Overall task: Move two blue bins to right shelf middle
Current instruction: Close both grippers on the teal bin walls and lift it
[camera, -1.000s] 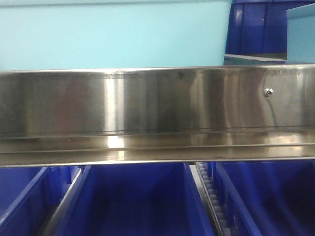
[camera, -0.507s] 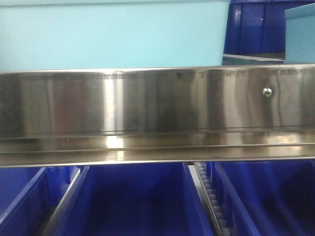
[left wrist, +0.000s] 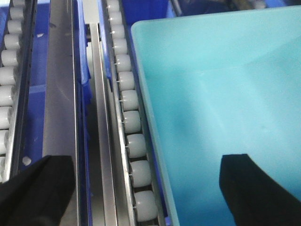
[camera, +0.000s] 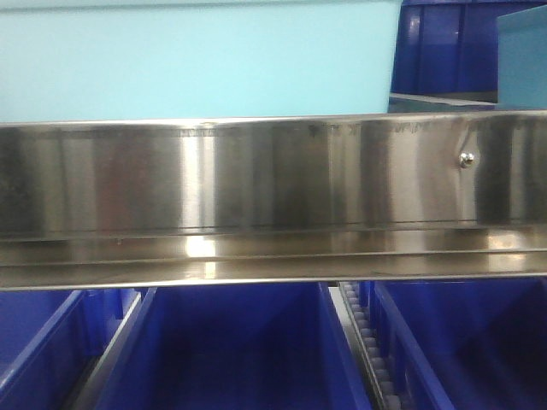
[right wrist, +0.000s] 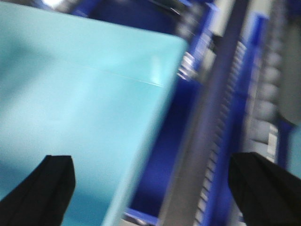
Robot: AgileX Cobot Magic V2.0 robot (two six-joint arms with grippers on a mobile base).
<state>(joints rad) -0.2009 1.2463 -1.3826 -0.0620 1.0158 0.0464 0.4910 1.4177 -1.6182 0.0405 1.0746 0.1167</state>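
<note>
One pale blue bin (camera: 197, 60) sits on the upper shelf, just behind its broad steel front rail (camera: 256, 179). A second pale blue bin (camera: 523, 55) shows at the top right edge. In the left wrist view my left gripper (left wrist: 146, 160) is open, its black fingers (left wrist: 37, 188) wide apart on either side of the left rim of the pale blue bin (left wrist: 225, 84). My right gripper (right wrist: 151, 160) is also open and straddles the right rim of the pale blue bin (right wrist: 70, 84). That view is blurred.
Dark royal-blue bins (camera: 239, 342) (camera: 466, 342) (camera: 34, 342) fill the tier below the rail, and another (camera: 444, 43) stands at the back right. White roller tracks (left wrist: 127, 99) and steel guide rails (left wrist: 59, 84) run beside the pale bin.
Almost nothing differs. The front view wobbles a few pixels sideways and back.
</note>
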